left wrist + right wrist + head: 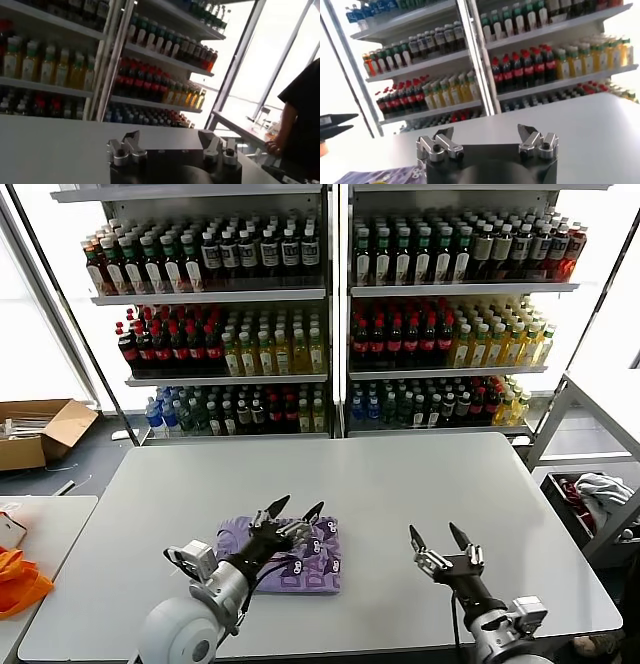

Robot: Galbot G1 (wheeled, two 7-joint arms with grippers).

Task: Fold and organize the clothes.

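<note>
A lavender T-shirt [318,566] lies folded into a small rectangle on the white table [400,484], dark purple print showing on top. My left gripper [296,508] is open and empty, raised well above the shirt. My right gripper [439,534] is open and empty, lifted over bare table to the right of the shirt. In the right wrist view the right gripper [485,133] has its jaws wide apart, a corner of the shirt [385,175] shows low down, and the left gripper's fingertips [340,120] show at the edge. In the left wrist view the left gripper [169,141] faces the shelves.
Shelves of bottles [330,314] stand behind the table. A cardboard box [45,434] sits on the floor at the left. An orange bag [18,582] lies on a side table. A cart with cloth [600,489] stands at the right. A person [300,125] stands beyond the table.
</note>
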